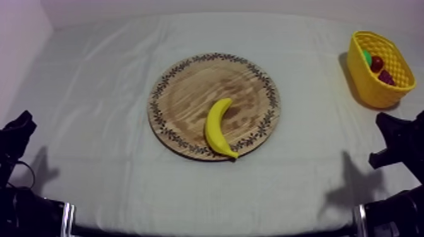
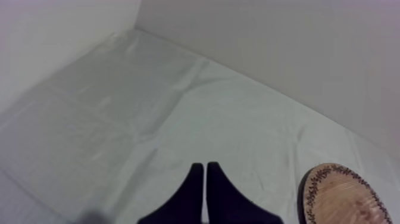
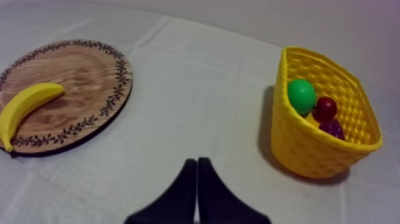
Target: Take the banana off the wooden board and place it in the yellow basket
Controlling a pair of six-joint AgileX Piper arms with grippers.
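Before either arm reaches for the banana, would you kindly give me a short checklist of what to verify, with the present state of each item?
1. The banana lies free on the wooden board, with nothing on it: ok.
2. The yellow basket stands upright with its mouth open, at the right side of the table: ok.
3. Room in the basket: it already holds a green fruit, a small red fruit and grapes: cannot tell.
4. Right gripper open for the grasp: it is shut on nothing: not ok.
5. Left gripper out of the way: shut, at the table's left edge: ok.
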